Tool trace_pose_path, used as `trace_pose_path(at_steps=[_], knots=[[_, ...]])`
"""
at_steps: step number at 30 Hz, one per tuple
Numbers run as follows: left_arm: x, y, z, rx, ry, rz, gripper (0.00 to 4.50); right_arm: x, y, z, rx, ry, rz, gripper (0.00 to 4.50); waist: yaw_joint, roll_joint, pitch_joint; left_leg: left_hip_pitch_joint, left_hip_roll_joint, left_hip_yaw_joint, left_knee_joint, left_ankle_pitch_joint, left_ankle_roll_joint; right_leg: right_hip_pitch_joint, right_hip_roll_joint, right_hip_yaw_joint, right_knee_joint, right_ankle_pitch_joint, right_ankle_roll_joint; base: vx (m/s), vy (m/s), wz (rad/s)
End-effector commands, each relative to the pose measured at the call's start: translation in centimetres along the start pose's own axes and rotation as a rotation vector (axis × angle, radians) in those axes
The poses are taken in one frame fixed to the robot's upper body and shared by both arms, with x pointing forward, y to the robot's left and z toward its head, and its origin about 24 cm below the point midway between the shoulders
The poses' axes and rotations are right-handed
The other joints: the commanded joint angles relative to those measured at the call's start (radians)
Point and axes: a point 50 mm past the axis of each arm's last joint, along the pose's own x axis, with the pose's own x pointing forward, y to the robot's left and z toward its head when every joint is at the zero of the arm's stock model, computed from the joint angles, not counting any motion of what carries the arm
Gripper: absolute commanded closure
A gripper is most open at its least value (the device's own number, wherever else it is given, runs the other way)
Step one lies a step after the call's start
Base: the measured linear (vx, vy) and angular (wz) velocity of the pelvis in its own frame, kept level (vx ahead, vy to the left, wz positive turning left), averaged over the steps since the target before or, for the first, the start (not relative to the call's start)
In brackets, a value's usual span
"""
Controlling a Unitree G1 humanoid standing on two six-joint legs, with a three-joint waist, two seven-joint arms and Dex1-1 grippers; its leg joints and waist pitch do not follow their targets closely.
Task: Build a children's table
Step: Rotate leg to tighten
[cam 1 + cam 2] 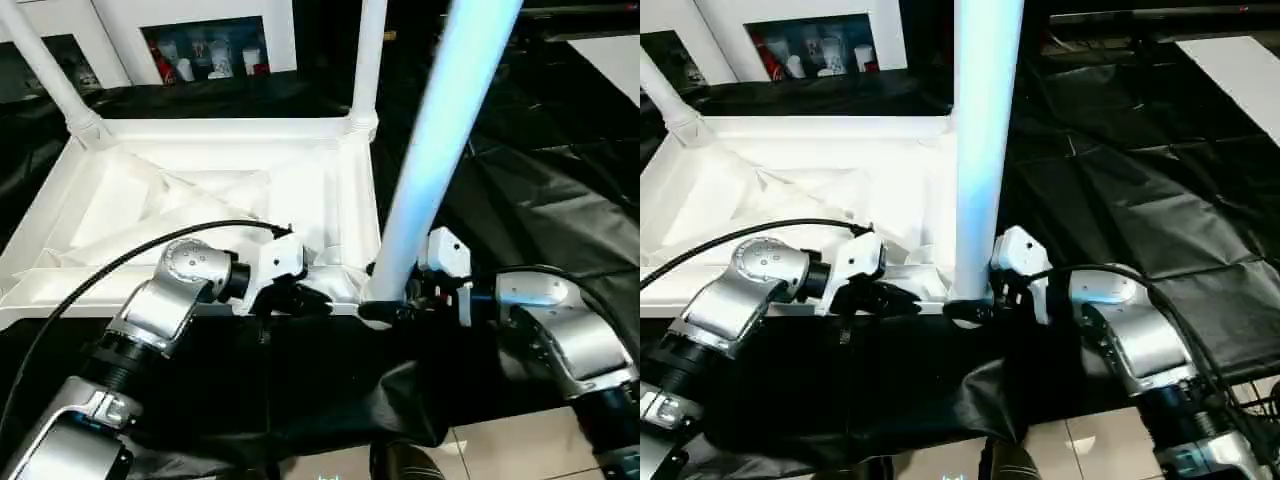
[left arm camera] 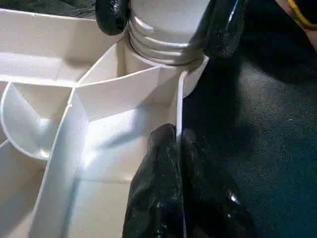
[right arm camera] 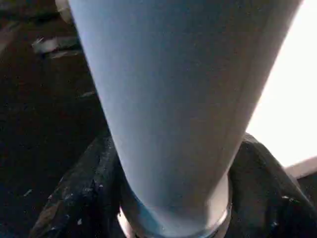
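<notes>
Nearest the camera, the right gripper [image 1: 975,300] clasps the base of a white table leg [image 1: 440,140] seated in the upturned tabletop's [image 1: 190,210] near corner socket [image 2: 166,54], the left gripper [image 2: 178,148] pinching the rim beside it, two far legs [image 1: 365,60] already upright; keeping the leg vertical while twisting looks key.

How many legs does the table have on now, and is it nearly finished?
Two far legs already stand in the upturned tabletop's corner sockets. A third leg is at the near corner, its ribbed end entering the socket, the right end effector around its base. The left end effector pinches the tabletop's rim. The fourth leg is still to fit.
</notes>
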Motion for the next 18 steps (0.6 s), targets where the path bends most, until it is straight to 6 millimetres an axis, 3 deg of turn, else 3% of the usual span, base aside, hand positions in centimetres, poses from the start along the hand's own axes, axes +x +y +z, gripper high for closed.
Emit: trace_pose_path(at_steps=[1, 4, 9, 12, 18], knots=[[0.6, 0.2, -1.0, -0.087, 0.004, 0.061, 4.50, 1.1, -0.4, -1.4, 0.091, -0.003, -0.132, 1.91, 0.000, -0.021, -0.062, 0.009, 0.046, -0.020, -0.060, -0.187, 0.092, 0.057, -0.053, 0.041, -0.068, -0.321, -0.231, 0.000, 0.000, 0.00], [0.9, 0.8, -1.0, -0.110, 0.012, 0.126, 4.50, 2.3, -0.6, -1.9, 0.164, -0.033, -0.234, 1.91, -0.014, -0.021, -0.058, 0.006, 0.045, -0.027, -0.066, -0.225, 0.055, 0.056, -0.054, 0.038, -0.077, -0.402, -0.201, 0.000, 0.000, 0.00], [2.1, 2.0, -0.5, -0.131, 0.010, 0.264, 4.50, 4.7, -0.8, -2.2, 0.280, -0.095, -0.441, 1.92, -0.020, -0.019, -0.059, 0.015, 0.043, -0.024, -0.067, -0.246, 0.042, 0.049, -0.051, 0.042, -0.079, -0.395, -0.193, 0.000, 0.000, 0.00], [2.8, 2.3, -0.2, -0.145, 0.001, 0.311, 4.50, 5.6, -1.3, -2.5, 0.329, -0.104, -0.580, 1.92, -0.023, -0.017, -0.057, 0.015, 0.041, -0.026, -0.069, -0.273, 0.028, 0.049, -0.052, 0.040, -0.084, -0.440, -0.178, 0.000, 0.000, 0.00], [4.6, 3.1, 0.5, -0.164, -0.013, 0.413, 4.50, 7.9, -2.1, -2.7, 0.432, -0.129, -0.860, 1.93, -0.030, -0.015, -0.046, 0.022, 0.038, -0.031, -0.076, -0.352, 0.008, 0.033, -0.052, 0.040, -0.101, -0.556, -0.133, 0.000, 0.000, 0.00]])
